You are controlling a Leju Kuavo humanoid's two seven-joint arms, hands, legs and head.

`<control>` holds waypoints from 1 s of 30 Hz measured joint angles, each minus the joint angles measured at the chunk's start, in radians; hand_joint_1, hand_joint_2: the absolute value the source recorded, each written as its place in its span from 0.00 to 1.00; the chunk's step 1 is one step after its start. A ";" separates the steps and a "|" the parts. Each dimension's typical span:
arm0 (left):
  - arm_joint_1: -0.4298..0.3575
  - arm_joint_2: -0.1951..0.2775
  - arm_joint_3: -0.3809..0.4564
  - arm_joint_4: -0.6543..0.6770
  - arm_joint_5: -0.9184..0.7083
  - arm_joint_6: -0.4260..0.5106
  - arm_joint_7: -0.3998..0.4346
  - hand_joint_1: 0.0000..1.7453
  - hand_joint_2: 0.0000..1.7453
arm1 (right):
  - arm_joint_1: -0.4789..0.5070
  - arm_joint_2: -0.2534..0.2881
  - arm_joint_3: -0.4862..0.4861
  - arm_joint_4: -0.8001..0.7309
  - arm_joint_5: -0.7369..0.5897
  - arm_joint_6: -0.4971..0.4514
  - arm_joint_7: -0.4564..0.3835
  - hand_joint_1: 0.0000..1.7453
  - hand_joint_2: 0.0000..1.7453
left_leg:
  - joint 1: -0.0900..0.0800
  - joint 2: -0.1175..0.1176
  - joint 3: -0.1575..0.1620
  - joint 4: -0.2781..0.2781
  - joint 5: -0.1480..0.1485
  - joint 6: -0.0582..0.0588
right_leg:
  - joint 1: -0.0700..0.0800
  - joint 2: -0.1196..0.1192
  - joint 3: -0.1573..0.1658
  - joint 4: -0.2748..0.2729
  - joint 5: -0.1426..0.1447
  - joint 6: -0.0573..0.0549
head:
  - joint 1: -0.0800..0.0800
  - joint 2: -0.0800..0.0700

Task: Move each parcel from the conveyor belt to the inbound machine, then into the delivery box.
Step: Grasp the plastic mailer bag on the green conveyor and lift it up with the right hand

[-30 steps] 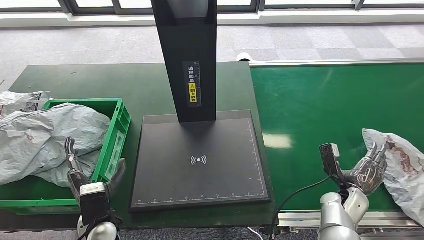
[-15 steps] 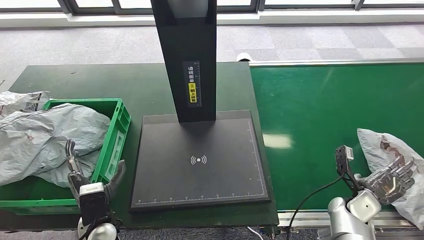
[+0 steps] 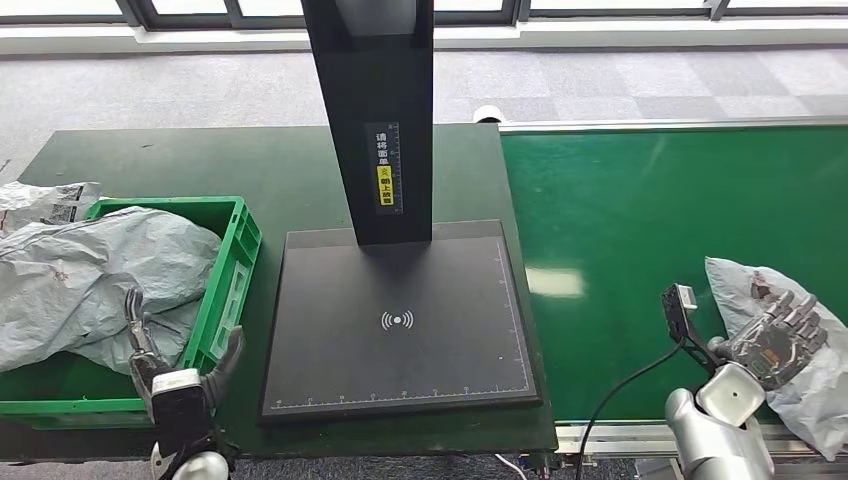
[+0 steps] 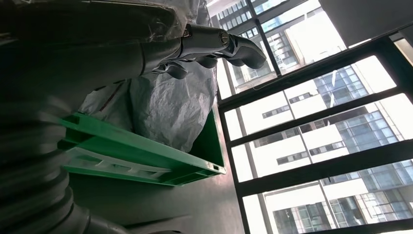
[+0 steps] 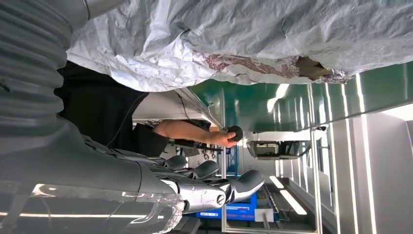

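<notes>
A crumpled grey parcel [image 3: 738,295] with reddish print lies at the right end of the green conveyor belt [image 3: 640,230]. My right hand [image 3: 775,335] hovers over the parcel's near left part with its fingers spread and holds nothing. In the right wrist view the parcel [image 5: 243,39] lies across from the hand [image 5: 195,187], with a gap between them. The black inbound machine platform [image 3: 400,320] sits bare in the middle. My left hand [image 3: 175,375] stands open at the near right corner of the green delivery box [image 3: 235,270], its fingers [image 4: 214,44] close to the grey parcels [image 4: 170,107] inside.
The machine's tall black column [image 3: 375,120] rises behind the platform. Grey parcels [image 3: 90,270] overflow the box to the left. The belt's metal edge [image 3: 620,435] runs along the near side. A person's arm [image 5: 195,134] shows far off in the right wrist view.
My right hand has swung right and now sits over the parcel instead of beside it. The parcel has drifted a little left on the belt. My left hand has sunk slightly.
</notes>
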 joint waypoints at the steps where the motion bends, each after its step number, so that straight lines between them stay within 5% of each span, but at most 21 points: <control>1: 0.002 0.000 0.002 -0.001 0.001 0.000 0.000 0.00 1.00 | -0.002 0.000 0.001 0.005 0.000 0.000 -0.002 0.00 1.00 | 0.000 0.000 0.000 0.000 0.000 0.000 | 0.000 0.000 0.000 0.000 0.000 0.000 | 0.000 0.000; 6: 0.009 -0.001 0.012 -0.006 0.001 0.000 0.000 0.00 1.00 | -0.013 0.000 0.002 0.027 -0.007 0.000 -0.039 0.00 1.00 | 0.000 0.000 0.000 0.000 0.000 0.000 | 0.000 0.000 0.000 0.000 0.000 0.000 | 0.000 0.000; 13: 0.017 -0.003 0.014 -0.014 0.000 0.000 0.000 0.00 1.00 | -0.061 0.000 -0.064 0.130 -0.184 0.023 -0.299 0.00 1.00 | 0.000 0.000 0.000 0.000 0.000 0.000 | 0.000 -0.001 0.000 0.000 0.000 0.000 | 0.000 0.000; 30: 0.019 -0.003 0.016 -0.014 -0.009 0.000 0.000 0.00 1.00 | -0.086 0.000 -0.168 0.233 -0.259 0.110 -0.275 0.00 1.00 | 0.000 0.000 0.000 0.000 0.000 0.000 | 0.000 0.000 -0.001 0.000 0.000 0.000 | 0.000 0.000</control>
